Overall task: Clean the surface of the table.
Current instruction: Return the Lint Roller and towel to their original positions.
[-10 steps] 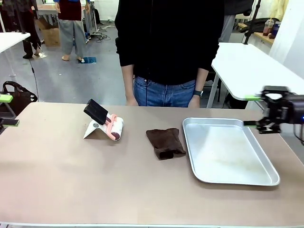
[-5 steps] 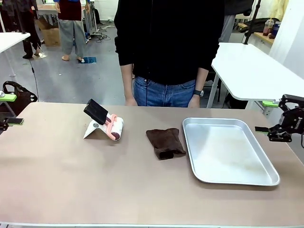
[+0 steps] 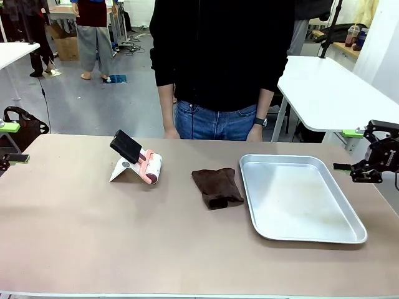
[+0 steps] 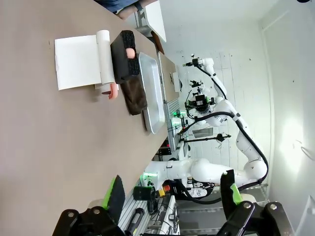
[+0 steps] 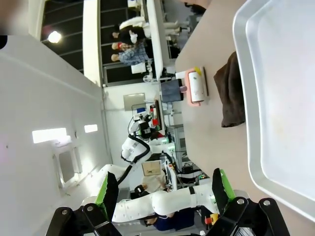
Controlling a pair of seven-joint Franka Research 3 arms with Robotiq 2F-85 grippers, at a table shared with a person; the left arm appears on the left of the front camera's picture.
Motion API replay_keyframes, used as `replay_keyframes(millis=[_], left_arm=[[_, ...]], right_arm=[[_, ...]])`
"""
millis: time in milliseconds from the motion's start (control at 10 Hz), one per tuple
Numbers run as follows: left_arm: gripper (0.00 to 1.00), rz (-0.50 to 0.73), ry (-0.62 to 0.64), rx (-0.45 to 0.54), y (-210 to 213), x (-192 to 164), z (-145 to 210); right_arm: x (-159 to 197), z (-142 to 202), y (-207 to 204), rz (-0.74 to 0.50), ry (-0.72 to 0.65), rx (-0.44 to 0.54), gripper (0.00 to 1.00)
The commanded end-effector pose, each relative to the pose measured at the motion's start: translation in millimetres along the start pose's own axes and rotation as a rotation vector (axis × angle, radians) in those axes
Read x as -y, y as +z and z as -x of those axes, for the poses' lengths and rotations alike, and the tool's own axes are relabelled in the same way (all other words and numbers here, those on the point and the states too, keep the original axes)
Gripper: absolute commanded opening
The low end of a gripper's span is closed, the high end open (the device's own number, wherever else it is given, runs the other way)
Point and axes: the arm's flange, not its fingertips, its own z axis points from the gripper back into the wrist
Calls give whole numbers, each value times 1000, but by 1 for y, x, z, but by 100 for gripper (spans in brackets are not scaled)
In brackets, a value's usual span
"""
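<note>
The taupe bench [image 3: 93,237] spread between both arms, carrying a lint roller [image 3: 140,163], a brown cloth [image 3: 216,187] and a metal tray [image 3: 299,199]. The left gripper [image 3: 9,143] hung released at its left edge, the right gripper [image 3: 352,151] released at its right edge, each holding nothing.

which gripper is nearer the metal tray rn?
Right. The right gripper hangs just off the metal tray's far right corner, jaws open. The left gripper sits at the table's opposite, left end, also open.
</note>
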Motion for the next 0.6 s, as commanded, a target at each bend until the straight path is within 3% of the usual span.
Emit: replay_keyframes(millis=[0, 500], left_arm=[[100, -10, 0, 0, -2, 3, 5], [100, -10, 0, 0, -2, 3, 5]], right_arm=[[-5, -1, 0, 1, -22, 17, 100], [-5, -1, 0, 1, -22, 17, 100]])
